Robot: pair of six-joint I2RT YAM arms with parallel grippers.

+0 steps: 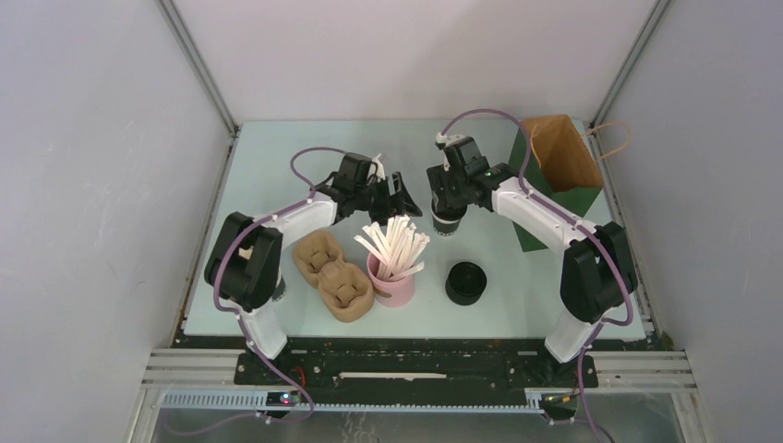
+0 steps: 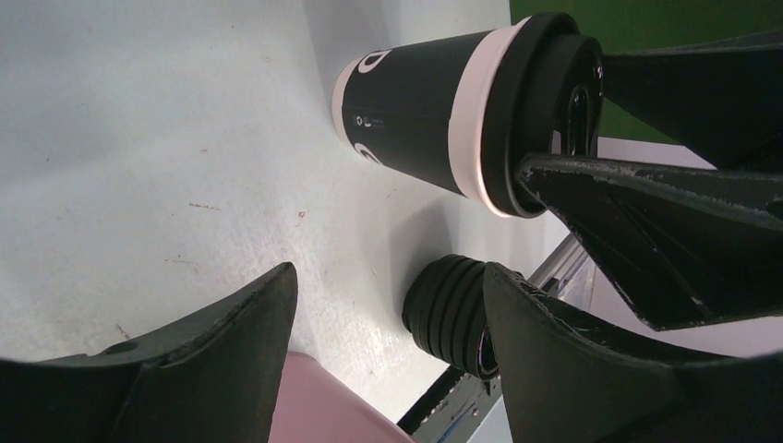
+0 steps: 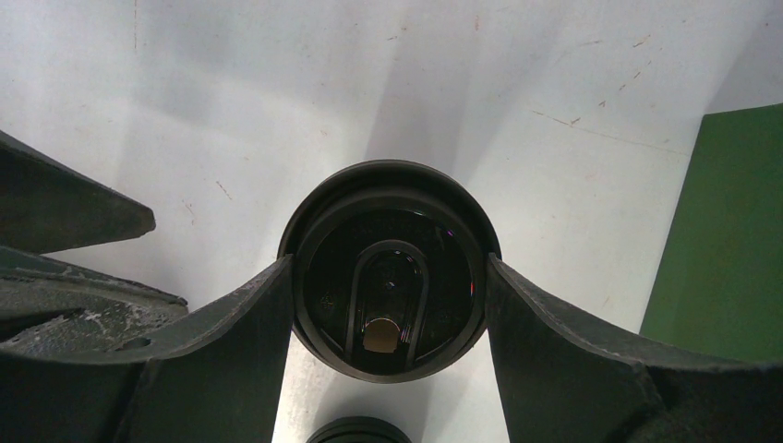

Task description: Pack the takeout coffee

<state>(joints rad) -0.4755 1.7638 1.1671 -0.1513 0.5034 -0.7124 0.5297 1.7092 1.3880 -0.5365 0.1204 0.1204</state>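
Right pincer [image 3: 388,277] clamped on the lid of the takeout coffee [image 3: 386,263], 1 finger each side. Cup upright; cannot tell if its base touches the surface [image 1: 277,185]. Left pincer [image 2: 388,286] apart, holding nothing, just beside the cup. Green bag [image 1: 554,185] near, on the right. Pink straw holder [image 1: 392,286] and lid stack [image 1: 465,282] sit nearer the bases.

White arms [image 1: 305,214] with black joints, purple cables [image 1: 480,112], scuffed black wedge jaws.

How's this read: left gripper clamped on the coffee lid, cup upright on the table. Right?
No, wrong arm: the right gripper is clamped on the coffee lid, cup upright on the table. Right wrist view shows it; left gripper is open.
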